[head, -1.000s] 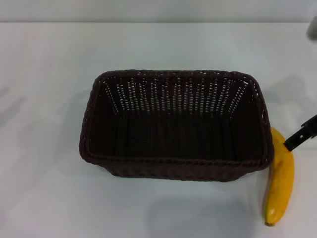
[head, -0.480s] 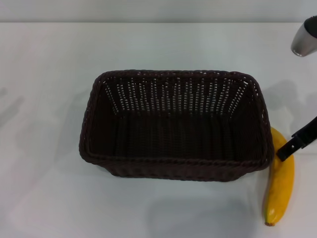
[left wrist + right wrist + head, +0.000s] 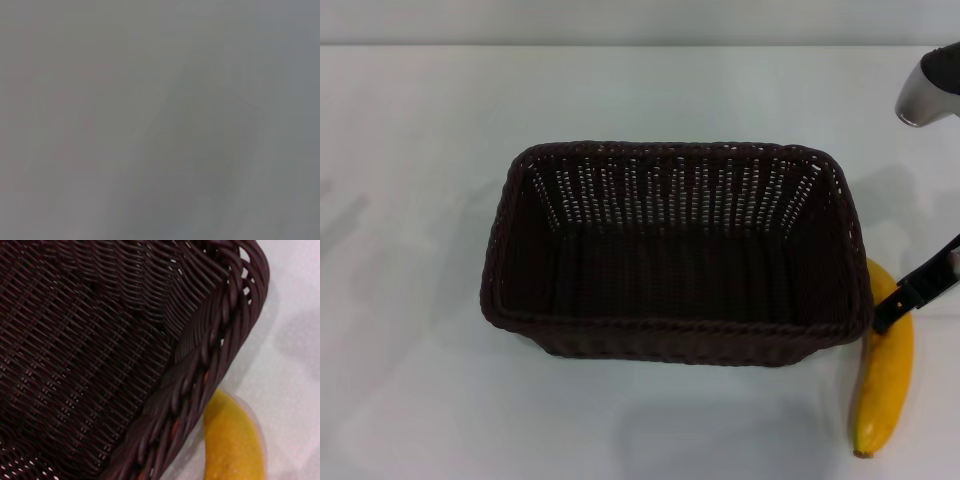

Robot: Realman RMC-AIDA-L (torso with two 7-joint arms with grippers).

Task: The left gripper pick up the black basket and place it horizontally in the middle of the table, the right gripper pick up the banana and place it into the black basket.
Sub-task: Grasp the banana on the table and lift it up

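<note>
One black basket (image 3: 675, 250), one banana (image 3: 883, 375)

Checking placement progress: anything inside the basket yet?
Nothing visible inside the basket: only its woven floor shows. The near wall hides a thin strip of floor. The banana lies on the table outside.

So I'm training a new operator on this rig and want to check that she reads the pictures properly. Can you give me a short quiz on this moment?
1. True or false: the banana lies inside the black basket.
2. On which side of the basket does the banana lie, the robot's left or right?
3. Which is nearest the banana? A: the right gripper; B: the basket's far rim; C: the table's far edge.

Key
1. False: it lies on the table beside the basket.
2. Right.
3. A: its black finger reaches over the banana's upper end.
</note>
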